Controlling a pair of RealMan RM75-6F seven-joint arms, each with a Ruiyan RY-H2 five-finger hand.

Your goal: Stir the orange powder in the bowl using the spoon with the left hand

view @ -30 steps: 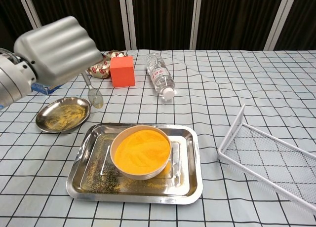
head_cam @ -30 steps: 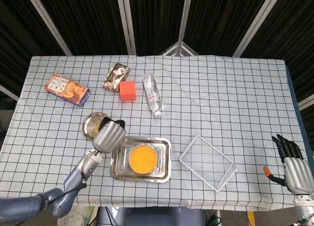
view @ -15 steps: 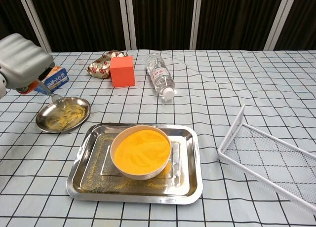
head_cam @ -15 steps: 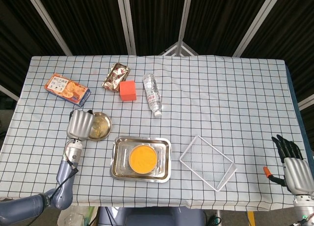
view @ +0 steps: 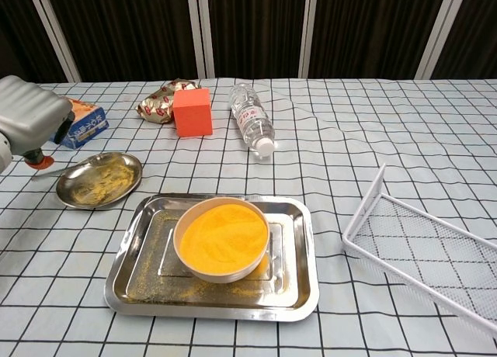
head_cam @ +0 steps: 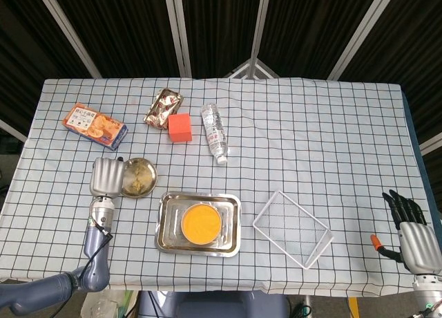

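Powder [view: 224,234] sits smooth in the bowl [view: 221,273] on the tray [view: 299,291], unstirred. Left hand [head_cam: 106,177] hovers beside the small dish [view: 99,178]; whether it grips a spoon, I cannot tell. Right hand [head_cam: 413,236] rests released, far off.

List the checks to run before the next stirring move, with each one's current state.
1. Metal spoon held by left robot hand: cannot tell; a spoon handle shows by the hand in the chest view.
2. Orange powder in round white bowl: ok.
3. Bowl seated in rectangular steel tray: ok.
4. Left robot hand over bowl: not ok; it is beside the small round metal dish, left of the tray.
5. Right robot hand away from the tray: ok, at the table's right edge.
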